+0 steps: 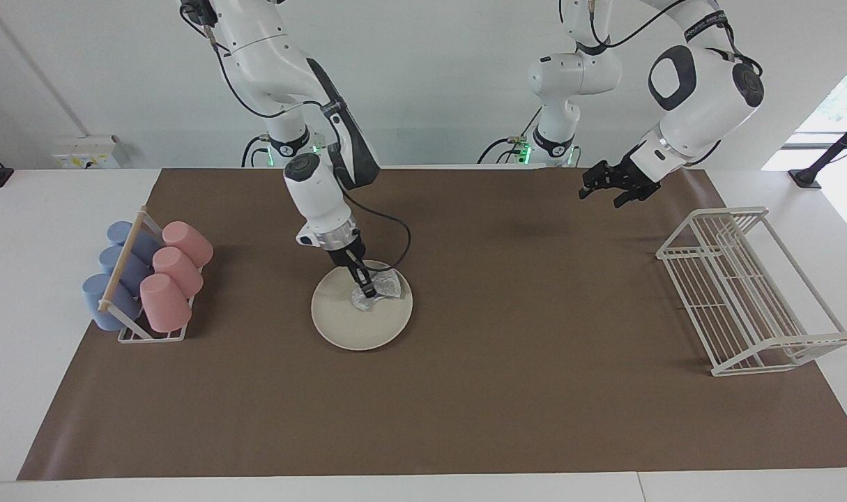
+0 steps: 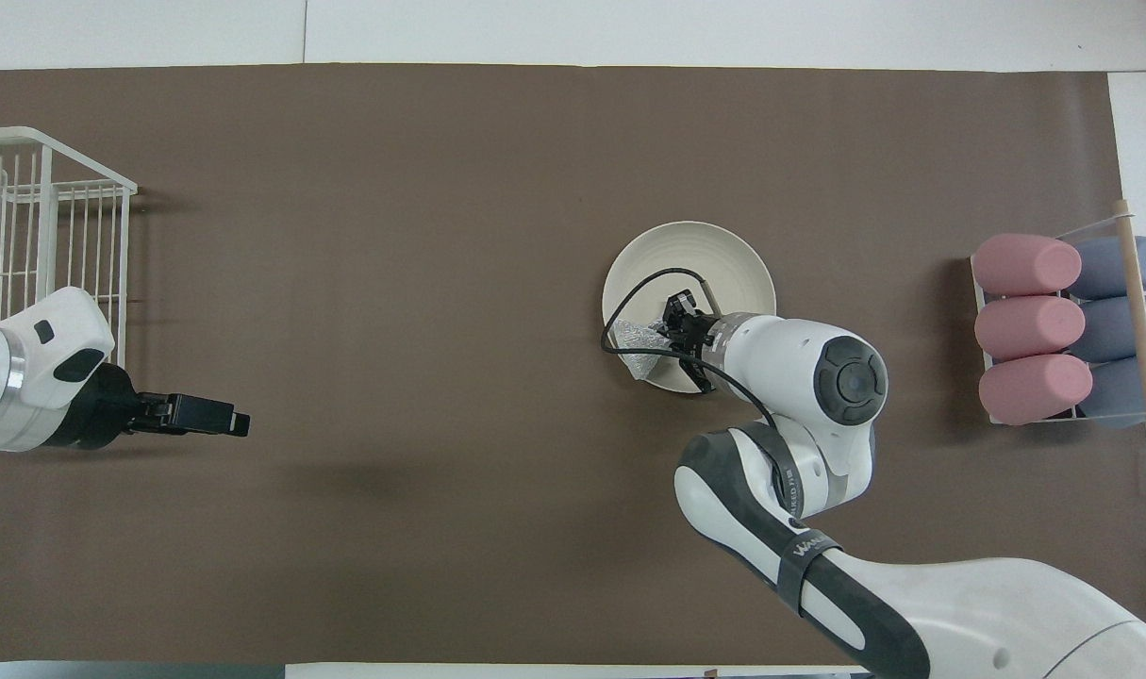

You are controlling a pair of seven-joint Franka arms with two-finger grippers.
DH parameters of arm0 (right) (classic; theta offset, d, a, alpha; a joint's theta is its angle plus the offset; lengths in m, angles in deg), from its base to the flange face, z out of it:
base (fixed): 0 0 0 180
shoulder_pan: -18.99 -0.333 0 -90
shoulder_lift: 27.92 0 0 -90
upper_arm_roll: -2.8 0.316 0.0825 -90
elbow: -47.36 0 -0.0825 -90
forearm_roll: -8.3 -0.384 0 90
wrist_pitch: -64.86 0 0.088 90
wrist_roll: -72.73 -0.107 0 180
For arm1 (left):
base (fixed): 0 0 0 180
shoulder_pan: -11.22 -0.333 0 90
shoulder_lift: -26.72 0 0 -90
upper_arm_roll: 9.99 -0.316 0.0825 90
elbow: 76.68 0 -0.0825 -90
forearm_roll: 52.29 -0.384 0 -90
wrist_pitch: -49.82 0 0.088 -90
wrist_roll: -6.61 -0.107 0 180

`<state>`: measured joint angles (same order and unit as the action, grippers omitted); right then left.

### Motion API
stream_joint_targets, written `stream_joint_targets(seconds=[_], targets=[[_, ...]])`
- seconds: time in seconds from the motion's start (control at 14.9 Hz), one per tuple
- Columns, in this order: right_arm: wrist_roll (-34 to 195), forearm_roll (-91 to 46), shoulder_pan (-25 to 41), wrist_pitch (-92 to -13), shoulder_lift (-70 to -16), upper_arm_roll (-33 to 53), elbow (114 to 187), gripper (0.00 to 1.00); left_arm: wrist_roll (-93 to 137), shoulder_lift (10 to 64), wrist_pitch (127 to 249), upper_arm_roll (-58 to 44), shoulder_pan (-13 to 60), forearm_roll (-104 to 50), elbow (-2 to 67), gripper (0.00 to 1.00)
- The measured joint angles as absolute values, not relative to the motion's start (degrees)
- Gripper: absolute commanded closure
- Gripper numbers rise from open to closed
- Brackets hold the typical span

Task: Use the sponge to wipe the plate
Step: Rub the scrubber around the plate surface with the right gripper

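Two views. Facing: the right gripper (image 1: 364, 286) presses the sponge (image 1: 377, 291) on the plate (image 1: 362, 314), around its one o'clock, fingers seemingly clamped on it. Soft, light mesh; pinch its bunched middle. Overhead: sponge (image 2: 642, 344) at the plate's (image 2: 689, 306) seven o'clock; left gripper (image 2: 238, 423) waits, open, near the rack (image 2: 44, 222).

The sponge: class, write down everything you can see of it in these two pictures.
The sponge is a small silvery-grey pad, glittery and mesh-like, with a wrinkled, uneven outline. It lies crumpled on the cream-white plate, at the part of the plate nearer the robots and toward the left arm's end, one corner reaching over the rim. The right gripper comes down onto it, fingers closed on it, pressing it to the plate. Nothing else touches it.
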<state>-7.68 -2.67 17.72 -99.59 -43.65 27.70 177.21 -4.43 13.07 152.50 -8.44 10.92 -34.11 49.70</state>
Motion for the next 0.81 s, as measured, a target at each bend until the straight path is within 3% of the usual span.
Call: stream_joint_targets(seconds=[0.54, 0.81], targets=[[9.6, -2.8, 26.5, -100.0, -44.0, 27.6, 177.0, 1.00, -1.5, 13.1, 152.5, -8.4, 10.9, -34.1, 49.7, 0.00], [11.0, -2.8, 26.9, -100.0, -44.0, 27.6, 177.0, 1.00, -0.9, 13.1, 152.7, -8.3, 10.9, -34.1, 49.7, 0.00]])
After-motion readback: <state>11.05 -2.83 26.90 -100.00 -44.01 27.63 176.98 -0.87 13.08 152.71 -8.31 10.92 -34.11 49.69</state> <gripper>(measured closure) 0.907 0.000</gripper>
